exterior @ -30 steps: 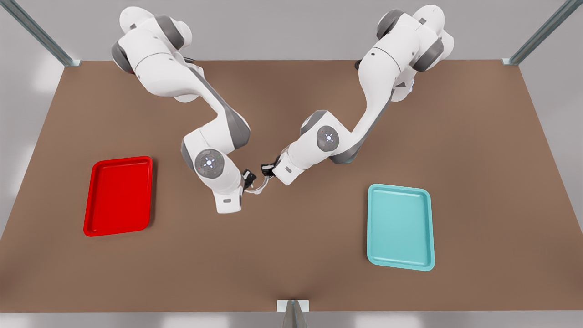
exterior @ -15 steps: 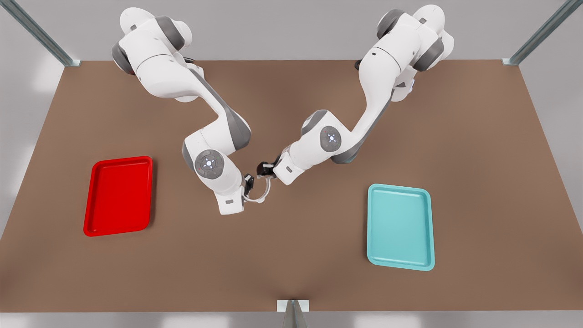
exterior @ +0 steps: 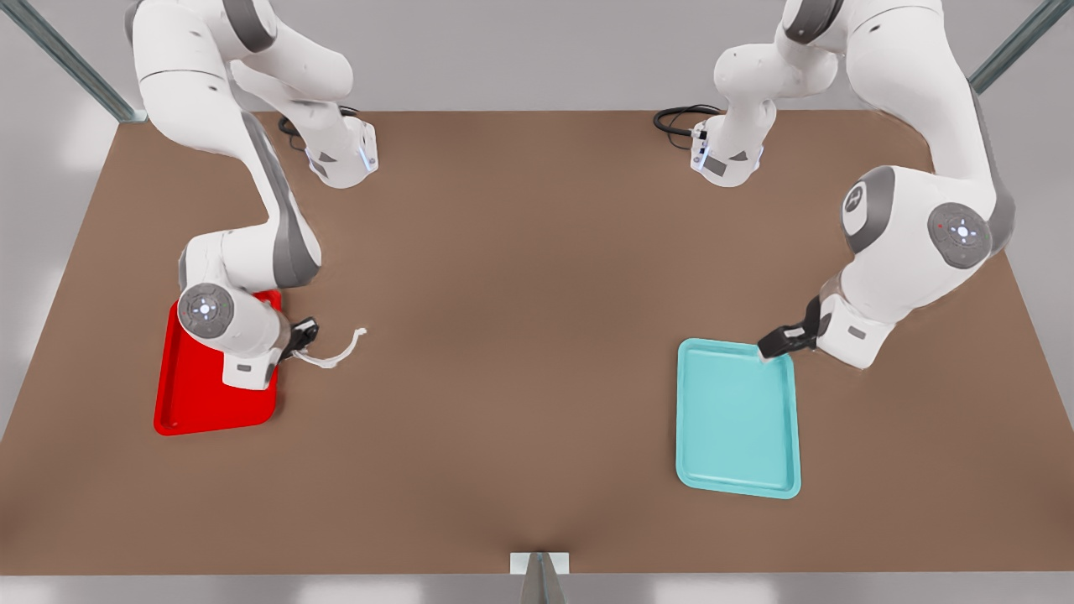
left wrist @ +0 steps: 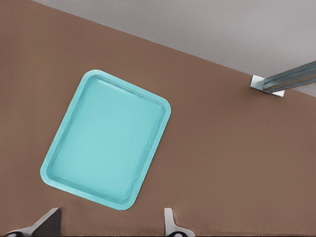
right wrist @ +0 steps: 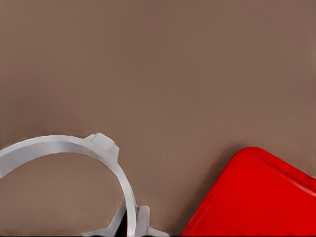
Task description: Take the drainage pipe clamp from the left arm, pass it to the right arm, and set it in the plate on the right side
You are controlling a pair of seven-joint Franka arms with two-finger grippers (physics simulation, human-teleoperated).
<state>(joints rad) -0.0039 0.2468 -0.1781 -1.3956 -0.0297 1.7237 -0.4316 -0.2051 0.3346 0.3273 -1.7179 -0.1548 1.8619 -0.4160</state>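
We log a clamp (exterior: pixel 329 354): thin white plastic arc with out-turned end tabs, pinched at one end by the right gripper (exterior: pixel 295 344), the rest jutting toward 3 o'clock over the matte brown table (exterior: pixel 520 277), just beside the plate's (exterior: pixel 180 403) rim. The plate is glossy red, flat, round-cornered, low-rimmed, and the right arm's wrist overhangs it. We log a teal tray (exterior: pixel 738 419) of like shape at 4 o'clock. The left gripper (exterior: pixel 776 342), black, hovers at that tray's 1 o'clock corner with its fingers (left wrist: pixel 170 222) spread, holding nothing.
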